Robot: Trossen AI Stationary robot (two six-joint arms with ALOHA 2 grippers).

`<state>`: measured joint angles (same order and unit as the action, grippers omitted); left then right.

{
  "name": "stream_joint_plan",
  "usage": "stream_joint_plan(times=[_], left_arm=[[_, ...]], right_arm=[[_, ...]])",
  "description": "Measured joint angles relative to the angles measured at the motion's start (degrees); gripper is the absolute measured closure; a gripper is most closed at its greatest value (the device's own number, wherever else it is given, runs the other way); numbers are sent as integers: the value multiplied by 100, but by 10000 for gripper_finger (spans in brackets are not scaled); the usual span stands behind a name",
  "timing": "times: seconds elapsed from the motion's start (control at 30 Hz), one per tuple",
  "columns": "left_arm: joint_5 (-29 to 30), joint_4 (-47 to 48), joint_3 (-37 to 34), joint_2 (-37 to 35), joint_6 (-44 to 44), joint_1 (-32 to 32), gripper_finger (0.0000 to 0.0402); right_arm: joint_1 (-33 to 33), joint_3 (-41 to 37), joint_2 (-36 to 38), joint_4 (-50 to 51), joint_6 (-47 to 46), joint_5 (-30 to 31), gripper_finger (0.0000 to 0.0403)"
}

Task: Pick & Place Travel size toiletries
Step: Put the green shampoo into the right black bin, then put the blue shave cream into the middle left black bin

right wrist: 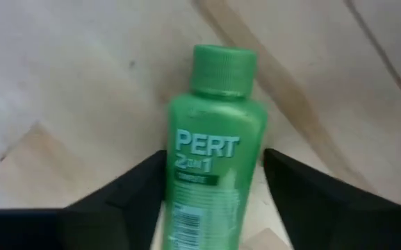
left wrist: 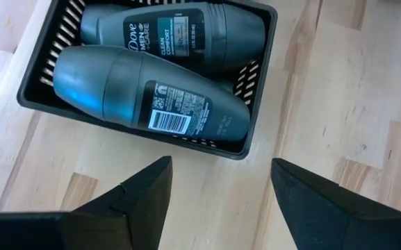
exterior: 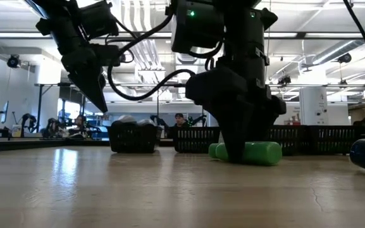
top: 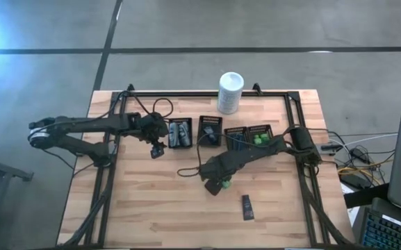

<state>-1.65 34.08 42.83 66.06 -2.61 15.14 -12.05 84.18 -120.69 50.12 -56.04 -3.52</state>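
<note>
Green bottle (right wrist: 214,153) lying flat on the wooden table (top: 151,208), between the spread fingers of the right gripper (top: 217,186) (not yet clamped). Risk: rolling or skidding aside on closure if contacted off-centre. Left gripper (top: 158,151) parked wide apart just beside the tray (left wrist: 259,83) of grey bottles (left wrist: 144,94).

High view: mounted overhead, facing straight down, covering the whole wooden table (top: 151,208) and surrounding floor from a distance. Low view: set at tabletop level, facing level across the boards into the room behind. Left wrist view: close above a black slotted tray (left wrist: 259,83), angled down past its own fingers. Right wrist view: very close over a green bottle (right wrist: 210,167); this bottle also appears in the low view (exterior: 258,152) and the high view (top: 224,185).
</note>
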Motion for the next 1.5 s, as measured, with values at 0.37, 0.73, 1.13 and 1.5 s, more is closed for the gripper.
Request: stream_joint_plan(times=[0.37, 0.73, 1.13, 1.5], left_arm=[[0, 6, 0, 0, 15, -2, 152], [-2, 43, 0, 0, 17, -2, 152], [-4, 17, 0, 0, -93, -2, 152], [-4, 18, 0, 0, -442, -2, 152]], right_arm=[[-30, 206, 562, 766, -391, 199, 323], [451, -708, 3057, 2752, -3302, 1379, 317], [1991, -3282, 4667, 1056, -2468, 1281, 234], [1622, -2940, 4584, 1083, -2133, 1435, 89]])
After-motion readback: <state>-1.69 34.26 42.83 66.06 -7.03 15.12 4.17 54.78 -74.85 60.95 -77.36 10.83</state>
